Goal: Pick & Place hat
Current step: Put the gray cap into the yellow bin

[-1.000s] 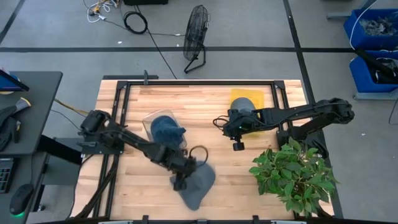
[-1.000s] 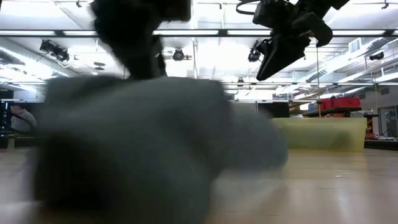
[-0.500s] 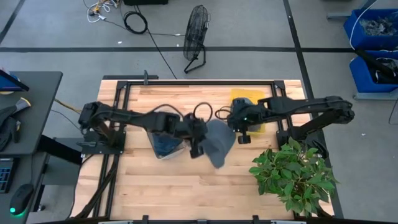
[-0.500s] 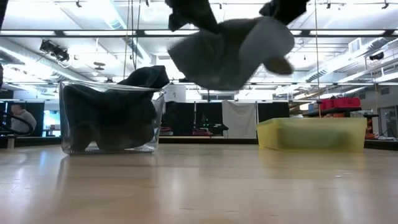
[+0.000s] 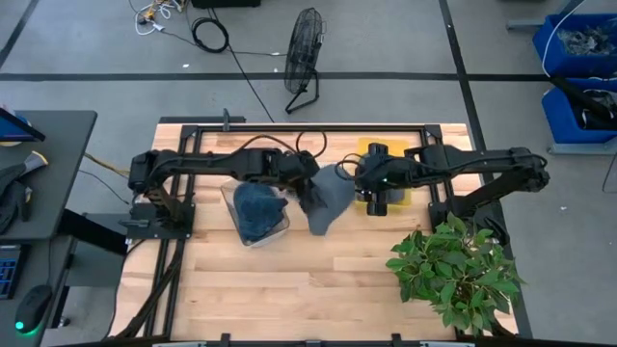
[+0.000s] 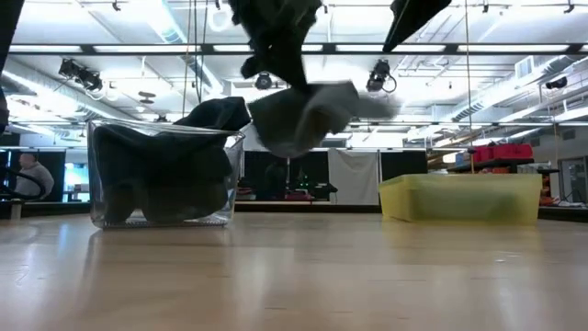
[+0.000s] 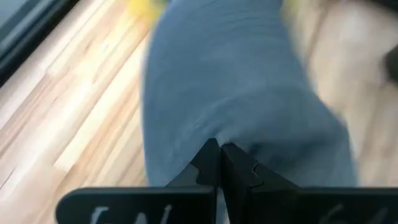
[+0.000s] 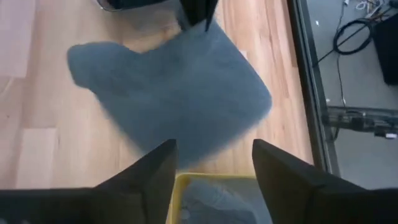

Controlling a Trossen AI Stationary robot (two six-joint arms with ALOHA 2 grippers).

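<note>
A grey-blue hat [image 5: 330, 200] hangs in the air between a clear container [image 5: 253, 214] and a yellow bin [image 5: 388, 162]; the low view shows the hat [image 6: 301, 115] well above the table. My left gripper [image 7: 219, 163] is shut on it. My right gripper [image 8: 214, 167] stands open just right of the hat, above the yellow bin's near rim [image 8: 205, 182], touching nothing. A dark blue hat [image 5: 256, 204] fills the clear container, and another grey hat [image 8: 214, 202] lies in the yellow bin. My left gripper pinches a gathered bit of the hat's cloth [image 7: 214, 134] between its two fingers. The fingers come from the table's left, slanting down. The hat hangs slack beyond and below them, clear of the table; one layer or several, I cannot tell.
A potted plant [image 5: 453, 270] stands at the table's near right corner. The clear container [image 6: 165, 175] rests on the table left of the hanging hat, the yellow bin [image 6: 473, 198] to its right. Bare wood [image 5: 289, 289] lies along the near side.
My left gripper has carried the hat from near the table's front edge up, toward the far edge and to the right, past the clear container to beside the yellow bin. The hat is lifted clear and swings. My right gripper has risen and drifted a little toward the far edge.
</note>
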